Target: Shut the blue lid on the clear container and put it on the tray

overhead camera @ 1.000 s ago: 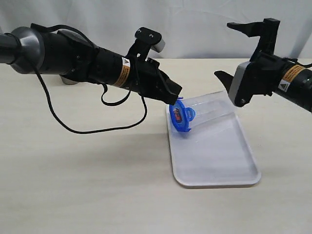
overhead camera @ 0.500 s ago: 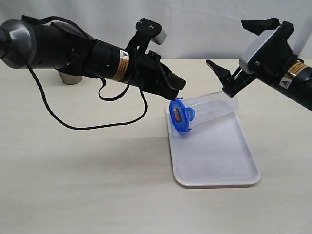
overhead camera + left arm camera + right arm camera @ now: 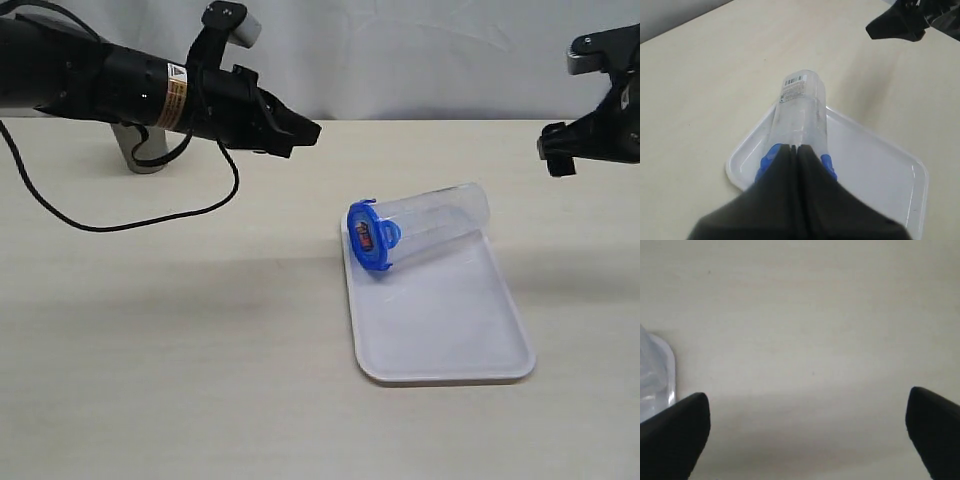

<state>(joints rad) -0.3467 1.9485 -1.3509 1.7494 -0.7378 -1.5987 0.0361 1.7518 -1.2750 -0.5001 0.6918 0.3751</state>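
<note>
your left claw (image 3: pixel 796 148) has its jaws pressed together on nothing, hanging above the table (image 3: pixel 200 330), well left of the tray (image 3: pixel 440 340). your right claw (image 3: pixel 807 397) is spread wide and empty, over bare table right of the tray. the container (image 3: pixel 435 222) lies on its side across the tray's far end, lid (image 3: pixel 368 237) on its mouth; whether it's fully snapped down is hard to tell.
</note>
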